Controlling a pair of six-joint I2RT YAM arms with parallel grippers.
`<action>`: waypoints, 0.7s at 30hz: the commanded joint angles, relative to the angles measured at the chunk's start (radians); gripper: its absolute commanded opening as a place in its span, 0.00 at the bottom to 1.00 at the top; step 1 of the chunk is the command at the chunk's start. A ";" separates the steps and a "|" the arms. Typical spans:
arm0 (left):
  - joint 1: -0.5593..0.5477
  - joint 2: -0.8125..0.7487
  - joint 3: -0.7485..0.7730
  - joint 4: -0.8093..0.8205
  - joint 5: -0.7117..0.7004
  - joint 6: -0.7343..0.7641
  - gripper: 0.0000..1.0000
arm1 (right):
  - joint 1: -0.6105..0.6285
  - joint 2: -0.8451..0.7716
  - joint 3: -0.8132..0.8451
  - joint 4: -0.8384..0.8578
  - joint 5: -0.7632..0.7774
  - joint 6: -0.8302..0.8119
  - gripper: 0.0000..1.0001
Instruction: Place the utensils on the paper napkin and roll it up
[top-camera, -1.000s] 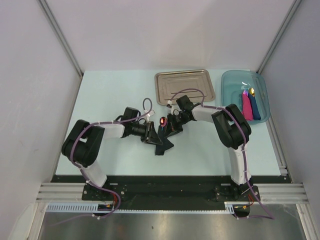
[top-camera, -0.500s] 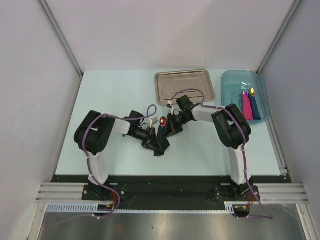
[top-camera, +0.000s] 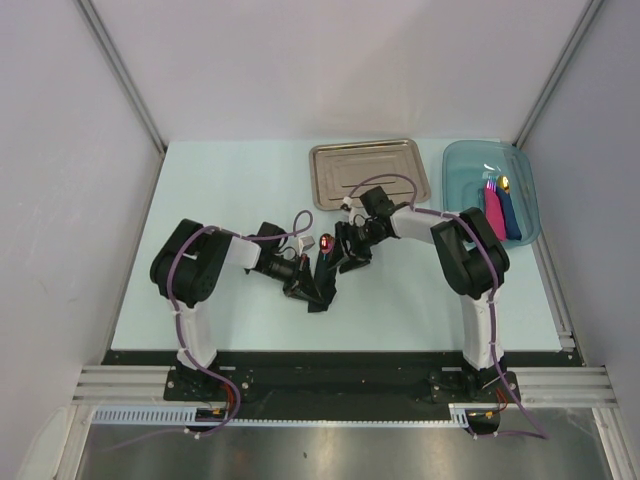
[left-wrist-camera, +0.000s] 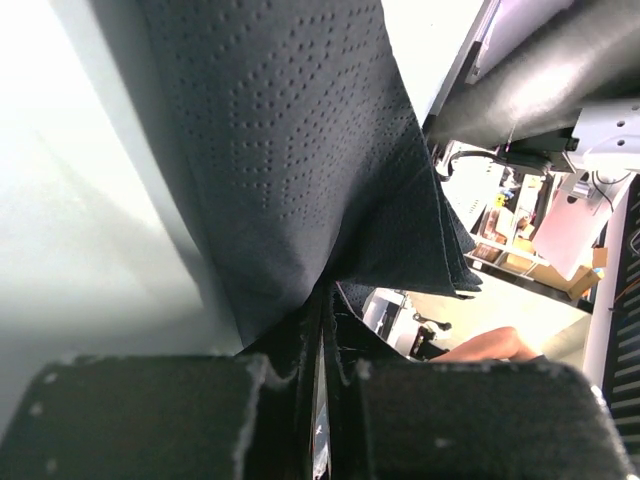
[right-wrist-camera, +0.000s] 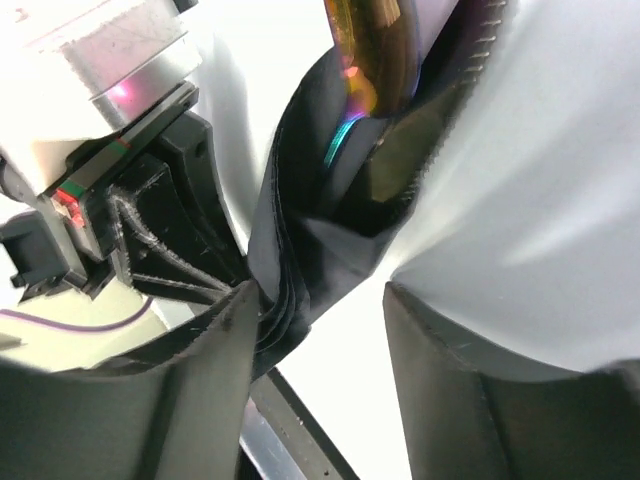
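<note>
The black paper napkin (top-camera: 320, 285) lies bunched around the utensils mid-table, between both grippers. One utensil's shiny orange-red end (top-camera: 326, 242) pokes out of its far end. My left gripper (top-camera: 298, 276) is shut on the napkin's near folds (left-wrist-camera: 290, 150), with the paper pinched between its pads. My right gripper (top-camera: 347, 254) stands open beside the napkin (right-wrist-camera: 320, 250), its left finger (right-wrist-camera: 200, 380) brushing the layered edge. The orange-red end (right-wrist-camera: 375, 50) shows close up, with a dark toothed piece (right-wrist-camera: 440, 90) next to it. The utensils' handles are hidden inside the paper.
A tan tray (top-camera: 368, 172) sits at the back centre. A clear blue bin (top-camera: 460, 165) at the back right holds a pink roll (top-camera: 494, 215) and a dark blue roll (top-camera: 511, 215). Both arms' grippers crowd the table's middle.
My left gripper moved onto the napkin's lower end and closed on it. My right gripper opened and let go of the napkin, staying beside it.
</note>
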 joint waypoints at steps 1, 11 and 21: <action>-0.005 0.027 -0.012 -0.063 -0.146 0.079 0.05 | 0.010 -0.016 0.016 -0.052 0.033 -0.021 0.63; -0.012 -0.007 -0.006 -0.083 -0.197 0.100 0.06 | 0.039 0.038 0.038 -0.082 0.039 -0.054 0.61; -0.009 -0.051 -0.010 -0.026 -0.140 0.077 0.16 | 0.027 0.076 0.025 -0.105 0.054 -0.148 0.29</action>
